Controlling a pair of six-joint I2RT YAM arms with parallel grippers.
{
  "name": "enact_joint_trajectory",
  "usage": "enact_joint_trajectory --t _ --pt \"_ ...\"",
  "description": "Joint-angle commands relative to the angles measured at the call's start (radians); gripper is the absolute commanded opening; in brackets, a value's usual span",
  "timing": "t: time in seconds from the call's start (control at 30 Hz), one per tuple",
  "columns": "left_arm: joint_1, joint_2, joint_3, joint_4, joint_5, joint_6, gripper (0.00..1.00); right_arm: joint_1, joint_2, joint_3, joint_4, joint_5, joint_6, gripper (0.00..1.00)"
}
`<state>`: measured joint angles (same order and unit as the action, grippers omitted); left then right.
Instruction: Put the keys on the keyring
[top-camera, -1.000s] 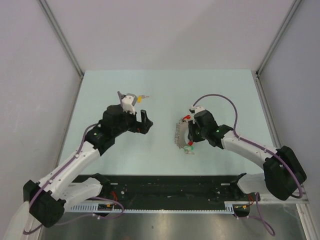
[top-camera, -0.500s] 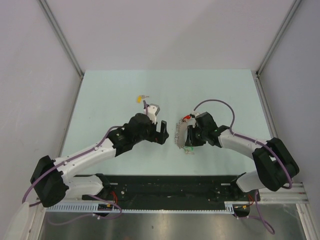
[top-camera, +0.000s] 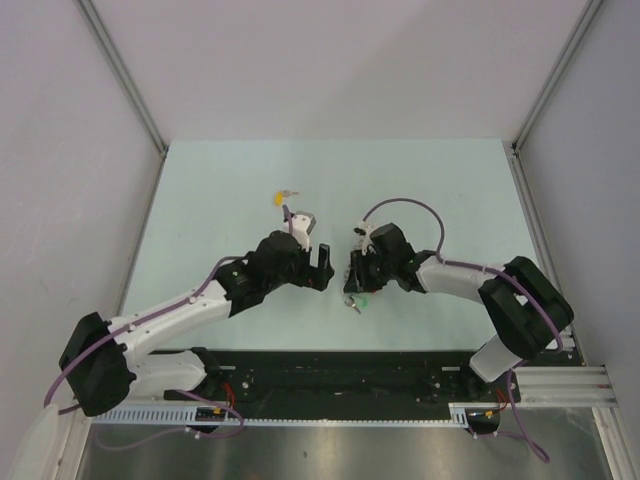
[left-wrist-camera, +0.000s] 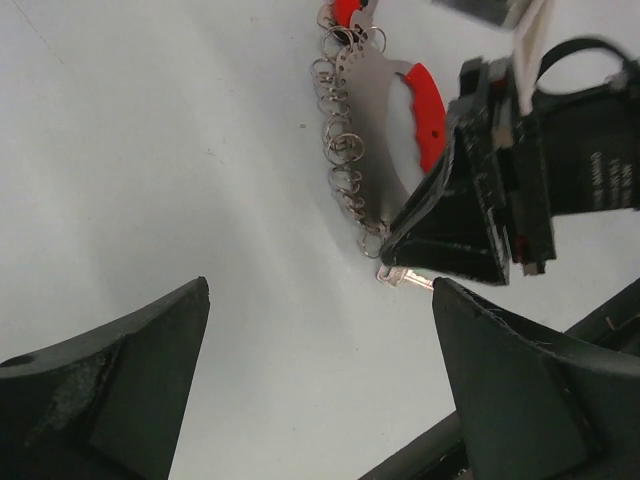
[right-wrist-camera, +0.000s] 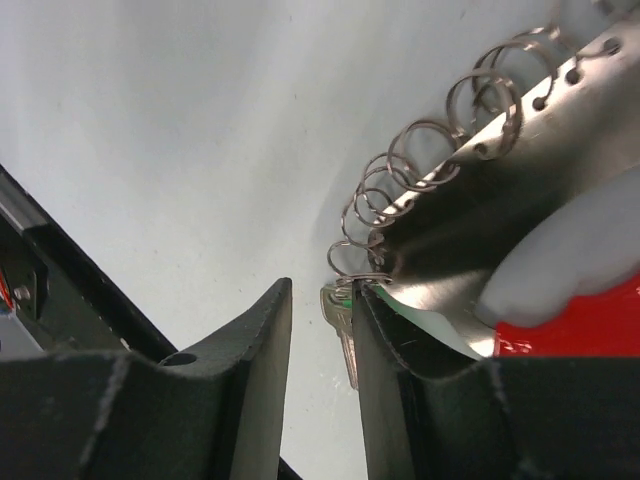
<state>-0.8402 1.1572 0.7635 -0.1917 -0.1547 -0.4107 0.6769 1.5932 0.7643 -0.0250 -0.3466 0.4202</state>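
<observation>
The keyring (left-wrist-camera: 385, 110), a grey fan-shaped plate with a red band and wire loops on its edge, lies mid-table (top-camera: 349, 270). My right gripper (top-camera: 354, 282) sits on it. In the right wrist view the jaws of my right gripper (right-wrist-camera: 322, 290) stand narrowly apart. The blade of the green key (right-wrist-camera: 346, 335) hangs from an end loop in the gap, and the plate rests against the outside of the right finger. The green key's head (top-camera: 362, 299) shows just below. A red key head (left-wrist-camera: 345, 10) hangs at the plate's far end. The yellow key (top-camera: 281, 196) lies alone farther back. My left gripper (top-camera: 318, 270) (left-wrist-camera: 320, 290) is open and empty, just left of the keyring.
The two grippers face each other a finger's width apart at mid-table. The black rail (top-camera: 340, 375) with the arm bases runs along the near edge. Grey walls (top-camera: 100, 200) close in the pale green table (top-camera: 200, 180) on three sides.
My left gripper swung away from the yellow key to the centre, then stayed. My right gripper slid left with the keyring, turning it; the green key followed.
</observation>
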Motion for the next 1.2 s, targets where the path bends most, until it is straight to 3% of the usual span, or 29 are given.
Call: enact_joint_trajectory --t 0.0,0.13,0.27,0.43,0.6,0.8,1.17 --pt "-0.003 -0.002 -0.015 0.054 0.012 -0.010 0.97 -0.049 -0.100 0.038 0.054 0.086 0.019 0.35" --pt "-0.003 0.058 0.002 0.061 0.056 -0.005 0.93 -0.059 -0.216 0.036 -0.062 0.248 -0.032 0.36" --pt "-0.003 0.130 0.017 0.090 0.136 -0.010 0.79 -0.071 -0.341 -0.008 -0.127 0.411 -0.047 0.36" --pt "-0.003 0.266 0.074 0.075 0.234 -0.034 0.62 -0.122 -0.433 -0.079 -0.124 0.423 -0.026 0.36" --pt "-0.003 0.377 0.129 0.054 0.297 -0.053 0.59 -0.132 -0.461 -0.111 -0.124 0.434 -0.009 0.36" --pt "-0.003 0.505 0.212 -0.006 0.316 -0.054 0.49 -0.137 -0.466 -0.117 -0.128 0.436 -0.008 0.36" --pt "-0.003 0.601 0.269 -0.043 0.331 -0.059 0.39 -0.142 -0.467 -0.128 -0.124 0.443 -0.008 0.37"
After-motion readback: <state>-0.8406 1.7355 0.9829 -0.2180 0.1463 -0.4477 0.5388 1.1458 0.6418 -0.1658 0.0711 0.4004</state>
